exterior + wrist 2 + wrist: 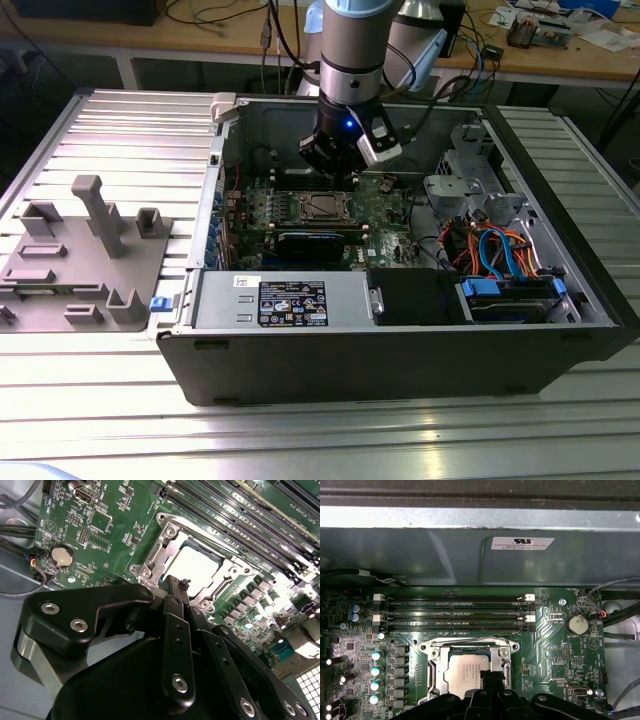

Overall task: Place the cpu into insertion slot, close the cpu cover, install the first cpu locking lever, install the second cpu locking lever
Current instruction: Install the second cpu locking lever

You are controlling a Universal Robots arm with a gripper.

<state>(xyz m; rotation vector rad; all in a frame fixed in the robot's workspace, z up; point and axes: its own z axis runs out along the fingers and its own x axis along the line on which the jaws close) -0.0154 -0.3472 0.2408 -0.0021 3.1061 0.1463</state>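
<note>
I have the claw (176, 587) low over the board (560, 650), its fingers drawn together and empty as far as I can tell, with the cover (466, 644) already down over the cpu (470, 672) just beneath its tips, so I judge a locking lever is the step in hand, calling for a fine sideways hook.

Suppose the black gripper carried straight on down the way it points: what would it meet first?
Most likely the silvery square metal cpu cover, closed over the grey-topped cpu in the socket. The black gripper hangs just over the frame's edge; the gap cannot be judged.
</note>
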